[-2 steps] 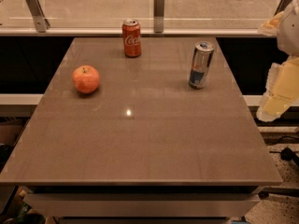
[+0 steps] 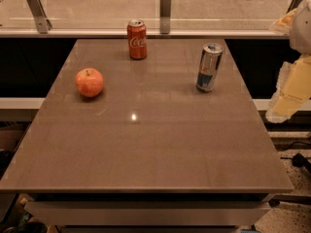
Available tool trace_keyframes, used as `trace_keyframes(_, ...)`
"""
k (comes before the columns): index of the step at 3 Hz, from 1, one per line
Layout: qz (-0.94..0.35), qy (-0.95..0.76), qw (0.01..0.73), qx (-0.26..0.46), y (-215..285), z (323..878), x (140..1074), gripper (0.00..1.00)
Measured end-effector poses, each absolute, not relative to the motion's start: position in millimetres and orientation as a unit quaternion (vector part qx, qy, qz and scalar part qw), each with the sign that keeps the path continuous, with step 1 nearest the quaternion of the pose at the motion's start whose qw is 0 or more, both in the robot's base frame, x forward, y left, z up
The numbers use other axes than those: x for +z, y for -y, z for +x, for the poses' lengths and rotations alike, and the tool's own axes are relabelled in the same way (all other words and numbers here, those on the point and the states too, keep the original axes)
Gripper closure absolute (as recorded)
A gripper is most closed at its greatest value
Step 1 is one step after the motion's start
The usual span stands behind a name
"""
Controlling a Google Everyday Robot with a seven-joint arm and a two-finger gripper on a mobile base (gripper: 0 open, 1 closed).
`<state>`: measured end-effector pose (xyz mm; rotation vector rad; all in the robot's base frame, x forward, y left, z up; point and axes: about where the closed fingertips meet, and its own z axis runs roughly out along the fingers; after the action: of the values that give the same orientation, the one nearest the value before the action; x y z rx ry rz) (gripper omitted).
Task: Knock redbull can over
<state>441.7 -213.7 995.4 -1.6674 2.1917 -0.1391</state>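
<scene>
The redbull can [image 2: 209,67] is a tall slim silver and blue can. It stands upright on the brown table [image 2: 155,149], at the far right. My gripper [image 2: 290,95] shows as a pale, cream-coloured shape at the right edge of the camera view. It is off the table's right side, well apart from the can and about level with it.
A red Coca-Cola can [image 2: 137,39] stands upright at the table's far middle. A red apple [image 2: 89,82] lies at the left. A glass railing with metal posts [image 2: 165,11] runs behind the table. Dark gaps lie on both sides of the table.
</scene>
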Motion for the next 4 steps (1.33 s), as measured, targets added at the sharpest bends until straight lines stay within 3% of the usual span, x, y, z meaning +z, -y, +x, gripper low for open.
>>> trace_keyframes(4,-0.507,-0.799,0.320,0.041,243.4,503.1,989.7,0.00)
